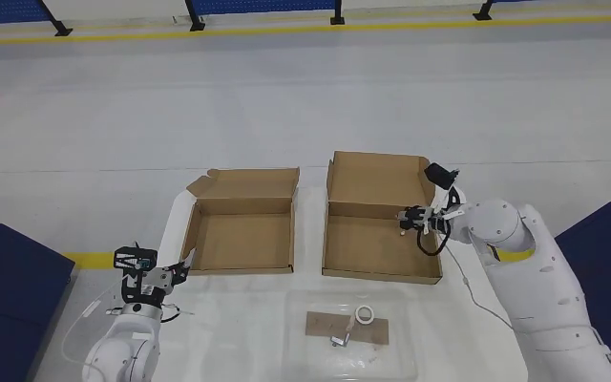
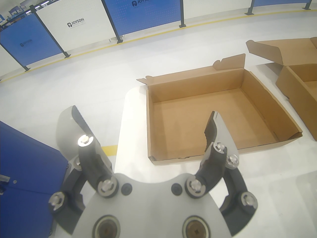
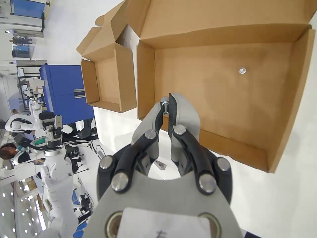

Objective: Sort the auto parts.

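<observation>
Looks barely begun: 1 washer [image 3: 242,70] in the right box [image 3: 284,130]. Pinches a bolt [image 3: 165,105] in the right gripper [image 3: 166,107] above it. Holds the left gripper [image 2: 143,112] wide apart, empty. Leaves a white ring [image 1: 364,313] in the tray [image 1: 401,358].

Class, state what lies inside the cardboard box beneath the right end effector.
One small silver washer lies on the floor of the box. The right end effector, shut on a small bolt, covers part of the floor, so that patch cannot be checked.

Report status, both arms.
Left gripper open, beside left cardboard box. Right gripper shut on small bolt above right cardboard box, washer lying inside. Nothing blocking the drop.
</observation>
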### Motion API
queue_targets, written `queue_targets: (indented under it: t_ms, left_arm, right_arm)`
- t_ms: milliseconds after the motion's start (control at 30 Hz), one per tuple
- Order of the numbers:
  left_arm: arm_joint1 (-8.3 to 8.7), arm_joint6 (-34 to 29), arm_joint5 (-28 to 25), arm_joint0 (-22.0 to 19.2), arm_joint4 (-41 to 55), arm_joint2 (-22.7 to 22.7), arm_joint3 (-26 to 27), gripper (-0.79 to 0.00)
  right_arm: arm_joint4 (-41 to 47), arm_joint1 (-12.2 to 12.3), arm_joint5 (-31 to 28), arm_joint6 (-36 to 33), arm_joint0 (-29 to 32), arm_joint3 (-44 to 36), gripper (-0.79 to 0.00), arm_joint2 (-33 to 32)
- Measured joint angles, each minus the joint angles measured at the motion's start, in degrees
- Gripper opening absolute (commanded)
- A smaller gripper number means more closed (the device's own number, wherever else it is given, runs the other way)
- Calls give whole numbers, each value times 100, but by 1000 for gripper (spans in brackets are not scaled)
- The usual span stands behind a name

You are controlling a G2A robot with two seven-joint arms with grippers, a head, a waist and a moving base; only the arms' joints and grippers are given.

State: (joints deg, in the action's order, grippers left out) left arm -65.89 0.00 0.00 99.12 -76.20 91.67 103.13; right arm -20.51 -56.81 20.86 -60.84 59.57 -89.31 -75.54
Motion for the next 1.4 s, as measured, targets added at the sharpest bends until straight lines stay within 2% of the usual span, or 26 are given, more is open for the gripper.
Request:
queue_targets:
  t_ms: [433, 567, 800, 1000, 1200, 1400]
  left_arm:
    - [0, 0, 0, 0, 0, 0, 0, 0]
    - [0, 0, 0, 0, 0, 0, 0, 0]
    - [0, 0, 0, 0, 0, 0, 0, 0]
    - [0, 0, 0, 0, 0, 0, 0, 0]
    - [0, 0, 0, 0, 0, 0, 0, 0]
    - [0, 0, 0, 0, 0, 0, 0, 0]
  right_arm:
    - [-105, -4, -8, 64, 11, -11, -785, 77]
    - [-571, -57, 327, -36, -392, 209, -785, 495]
    - [-1367, -360, 800, -127, -1533, 1224, -785, 1794]
    - [-1218, -712, 909, 80, -2095, 2172, -785, 2597]
    - [-970, -1000, 934, 152, -2420, 3047, -785, 3035]
    - [-956, -1017, 932, 156, -2445, 3107, -785, 3056]
